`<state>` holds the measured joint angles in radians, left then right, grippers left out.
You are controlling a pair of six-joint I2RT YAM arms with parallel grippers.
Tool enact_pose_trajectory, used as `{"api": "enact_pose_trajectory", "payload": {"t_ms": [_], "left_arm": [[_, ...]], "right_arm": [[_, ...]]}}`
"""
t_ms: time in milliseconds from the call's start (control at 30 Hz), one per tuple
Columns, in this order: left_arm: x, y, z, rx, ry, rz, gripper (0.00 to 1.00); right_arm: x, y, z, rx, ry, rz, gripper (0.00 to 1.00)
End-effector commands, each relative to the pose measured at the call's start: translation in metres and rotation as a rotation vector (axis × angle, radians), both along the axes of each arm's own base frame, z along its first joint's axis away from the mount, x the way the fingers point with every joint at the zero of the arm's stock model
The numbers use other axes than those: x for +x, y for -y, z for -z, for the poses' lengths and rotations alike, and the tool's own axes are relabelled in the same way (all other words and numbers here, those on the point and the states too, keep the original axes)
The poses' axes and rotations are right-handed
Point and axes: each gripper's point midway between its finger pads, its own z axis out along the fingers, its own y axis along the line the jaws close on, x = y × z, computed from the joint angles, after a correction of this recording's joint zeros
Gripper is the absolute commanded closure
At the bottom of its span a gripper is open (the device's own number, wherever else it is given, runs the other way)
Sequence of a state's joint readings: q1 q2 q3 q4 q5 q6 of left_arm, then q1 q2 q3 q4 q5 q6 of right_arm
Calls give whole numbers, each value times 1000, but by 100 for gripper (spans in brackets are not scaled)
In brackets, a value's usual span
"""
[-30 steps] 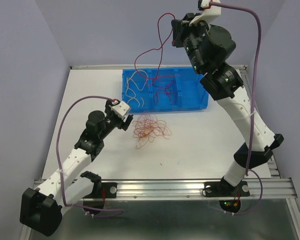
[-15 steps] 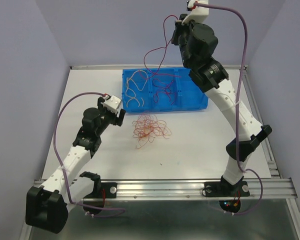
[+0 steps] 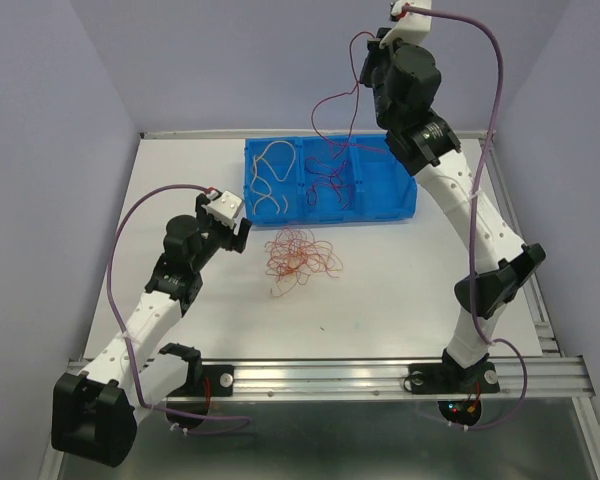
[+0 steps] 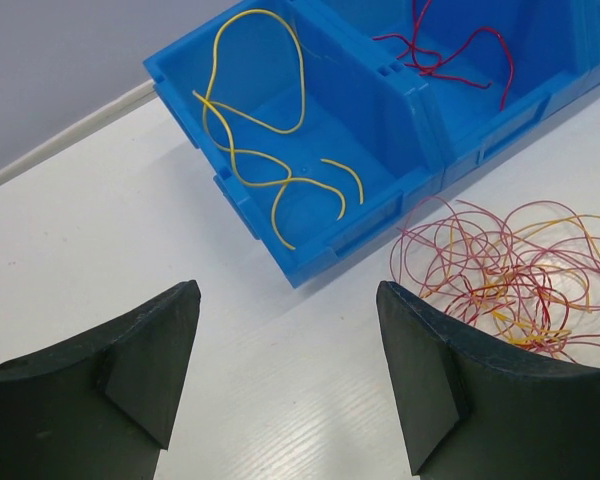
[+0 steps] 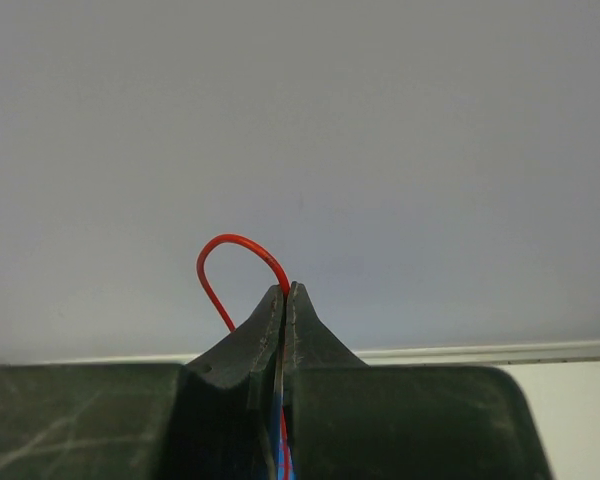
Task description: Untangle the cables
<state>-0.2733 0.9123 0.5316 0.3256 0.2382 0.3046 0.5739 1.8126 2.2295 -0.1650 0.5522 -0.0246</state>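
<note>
A loose tangle of orange-pink and dark red cables (image 3: 300, 258) lies on the white table just in front of the blue bin (image 3: 380, 203). Cream-white cables (image 3: 270, 170) lie in the bin's left compartment and dark red ones (image 3: 327, 182) in the middle one. My right gripper (image 3: 366, 58) is raised high above the bin's back edge, shut on a dark red cable (image 3: 325, 105) that hangs in a loop down into the bin. The wrist view shows that cable (image 5: 230, 245) pinched between the closed tips (image 5: 286, 290). My left gripper (image 4: 285, 292) hovers open and empty left of the tangle (image 4: 510, 270).
The bin's near corner (image 4: 280, 255) is just ahead of the left fingers (image 4: 150, 360). Thick purple cables (image 3: 130, 260) run along both arms. The table's back edge (image 3: 190, 133) meets the grey wall. A metal rail (image 3: 330, 375) carries the arm bases at the near edge.
The right arm has straightened and swung its gripper a little to the right, carrying the dark red cable, whose hanging loop shifted right over the bin. The left gripper drew back slightly, then stayed still.
</note>
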Motion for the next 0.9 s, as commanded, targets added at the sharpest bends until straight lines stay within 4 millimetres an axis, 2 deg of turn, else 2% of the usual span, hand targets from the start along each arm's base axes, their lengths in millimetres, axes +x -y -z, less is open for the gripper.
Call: {"api": "enact_pose_trajectory", "payload": {"t_ms": [0, 100, 233, 367, 467, 567, 733, 867], "left_arm": [[6, 4, -34, -35, 89, 15, 18], [6, 5, -33, -33, 87, 18, 18], [7, 3, -33, -31, 86, 12, 18], [7, 4, -34, -31, 87, 17, 18], [6, 3, -34, -32, 89, 14, 18], [6, 3, -35, -30, 93, 17, 18], [5, 3, -35, -29, 95, 18, 18], [4, 4, -36, -30, 97, 22, 18]], "right_arm": [[10, -14, 27, -9, -29, -43, 99], [20, -26, 54, -13, -74, -73, 100], [33, -41, 81, -36, -115, -105, 99], [55, -52, 128, -72, -192, -85, 99], [67, -54, 158, -97, -238, -48, 100], [73, -45, 180, -86, -276, 29, 100], [74, -29, 204, -96, -316, 119, 99], [72, -25, 226, -135, -355, 139, 100]]}}
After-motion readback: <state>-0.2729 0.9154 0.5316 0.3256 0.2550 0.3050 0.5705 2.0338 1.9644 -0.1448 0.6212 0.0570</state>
